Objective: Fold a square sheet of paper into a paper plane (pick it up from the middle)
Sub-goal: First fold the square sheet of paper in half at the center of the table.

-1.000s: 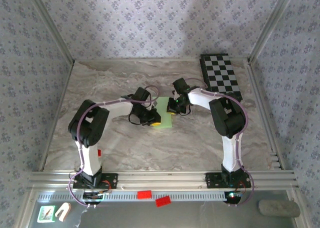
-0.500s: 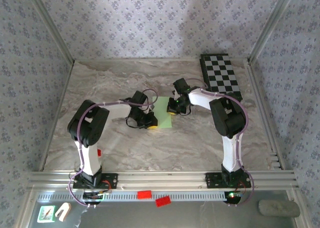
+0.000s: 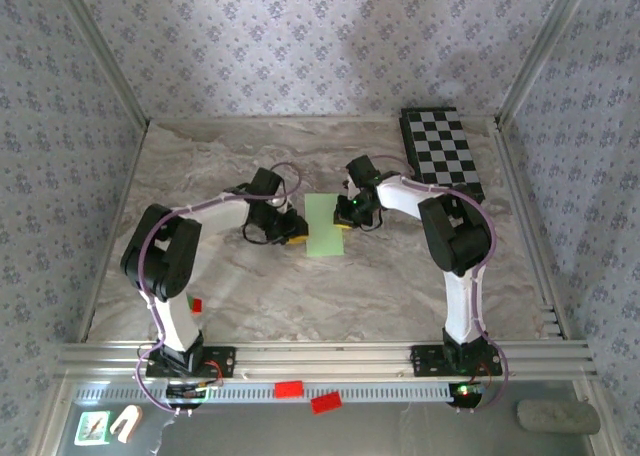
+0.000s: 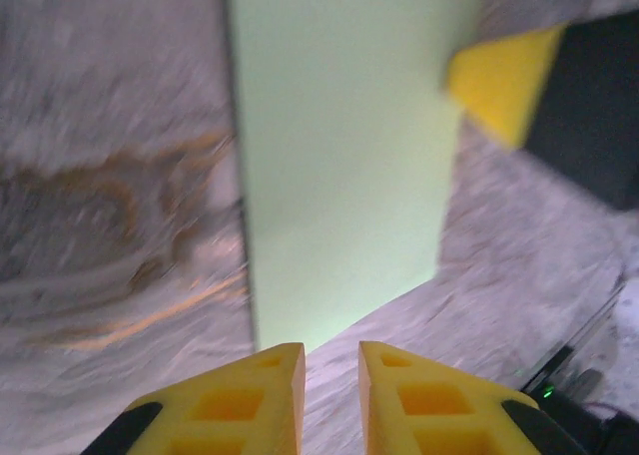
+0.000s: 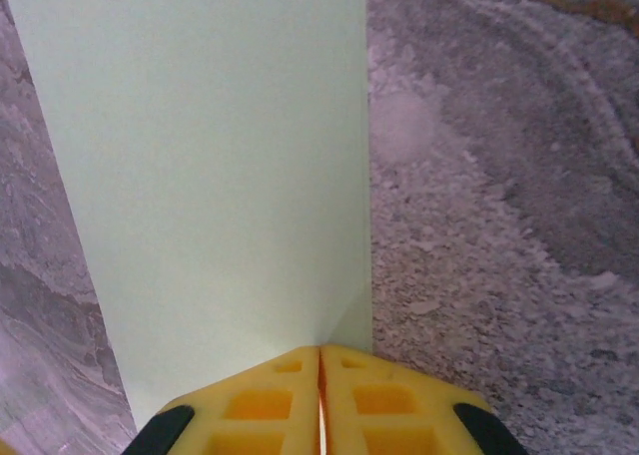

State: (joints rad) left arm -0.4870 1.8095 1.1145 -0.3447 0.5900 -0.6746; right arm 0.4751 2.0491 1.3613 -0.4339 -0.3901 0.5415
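Paper [image 3: 322, 226], light green and folded into a narrow rectangle, lies flat near the middle of a marbled grey desk [image 3: 200, 166]. Seen from above, it sits between two sets of yellow-tipped robot fingers. The left fingers [image 3: 291, 233] are low over the desk just beside the paper's left edge. The right fingers [image 3: 346, 216] rest at its right edge. In the left wrist view, the left fingers stand a narrow gap apart with nothing between them. The paper's near corner lies just ahead of their tips, and one yellow tip of the right fingers overlaps the paper's far side. In the right wrist view, the right fingers are closed tight together, their tips meeting the paper's near edge, where it wrinkles slightly. Whether they pinch it or only press on it cannot be told. A black-and-white checkered board [image 3: 443, 154] lies at the far right of the desk, well apart from the paper.
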